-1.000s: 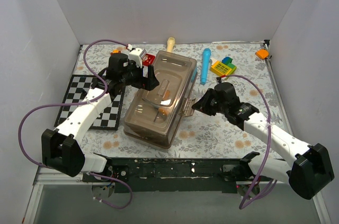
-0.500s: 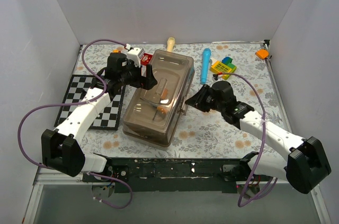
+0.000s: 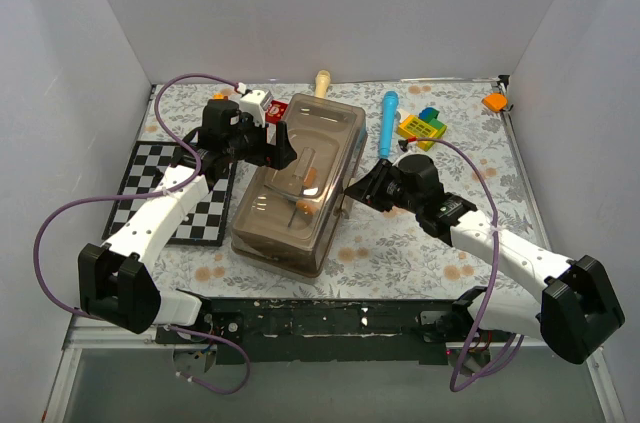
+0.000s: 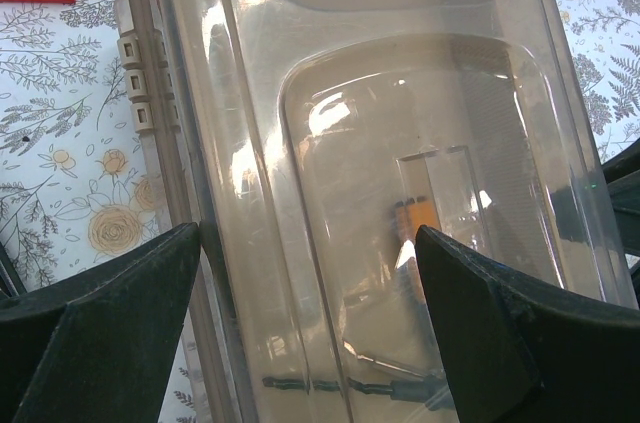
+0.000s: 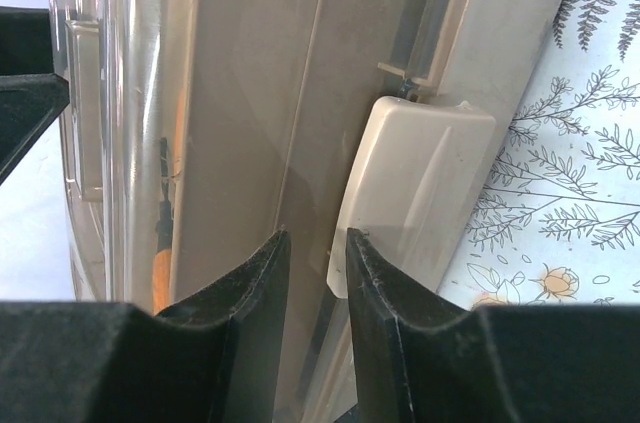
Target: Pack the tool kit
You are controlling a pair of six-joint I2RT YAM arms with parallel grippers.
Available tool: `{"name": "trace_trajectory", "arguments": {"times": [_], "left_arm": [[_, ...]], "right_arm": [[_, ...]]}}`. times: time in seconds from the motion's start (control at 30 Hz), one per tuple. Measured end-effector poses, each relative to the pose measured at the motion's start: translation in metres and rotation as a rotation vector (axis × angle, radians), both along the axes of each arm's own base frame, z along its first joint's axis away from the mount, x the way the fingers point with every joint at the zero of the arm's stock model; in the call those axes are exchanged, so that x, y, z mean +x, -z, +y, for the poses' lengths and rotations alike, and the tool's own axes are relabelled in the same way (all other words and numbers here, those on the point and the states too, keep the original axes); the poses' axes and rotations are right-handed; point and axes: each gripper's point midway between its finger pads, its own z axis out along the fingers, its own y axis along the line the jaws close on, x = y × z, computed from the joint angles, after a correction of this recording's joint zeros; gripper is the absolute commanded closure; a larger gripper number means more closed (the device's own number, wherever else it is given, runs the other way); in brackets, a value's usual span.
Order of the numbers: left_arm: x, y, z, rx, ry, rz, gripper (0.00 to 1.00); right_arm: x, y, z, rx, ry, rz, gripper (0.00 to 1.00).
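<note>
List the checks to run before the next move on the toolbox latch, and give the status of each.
1. Toolbox lid down: ok, it looks closed from above.
2. Tools inside: ok, orange handles show through the lid.
3. Left gripper open over the lid: ok.
4. Right gripper at the tan latch: ok, fingers slightly parted beside its lower end.
5. Latch snapped shut: cannot tell.

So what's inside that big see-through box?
Through the tinted plastic of the box you can make out small tools with orange and black handles. The murky plastic and glare hide whatever else lies inside.
</note>
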Motion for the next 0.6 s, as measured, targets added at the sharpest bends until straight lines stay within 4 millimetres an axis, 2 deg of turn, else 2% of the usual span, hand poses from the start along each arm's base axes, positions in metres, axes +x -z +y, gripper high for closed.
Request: {"name": "trace_trajectory", "arguments": {"times": [0.17, 0.27, 0.43, 0.6], "left_arm": [[0.000, 0.000, 0.000, 0.001, 0.002, -0.002, 0.11], [0.000, 0.000, 0.000, 0.001, 0.002, -0.001, 0.11], [0.000, 0.000, 0.000, 0.001, 0.003, -0.001, 0.11], [0.000, 0.000, 0.000, 0.001, 0.003, -0.001, 0.12]], "right_arm": [[0.000, -0.005, -0.005, -0.020, 0.019, -0.031, 0.55], [-0.002, -0.012, -0.015, -0.049, 0.042, -0.070, 0.54], [-0.001, -0.016, -0.041, -0.168, 0.105, -0.104, 0.54], [-0.002, -0.002, -0.077, -0.365, 0.161, -0.099, 0.55]]}}
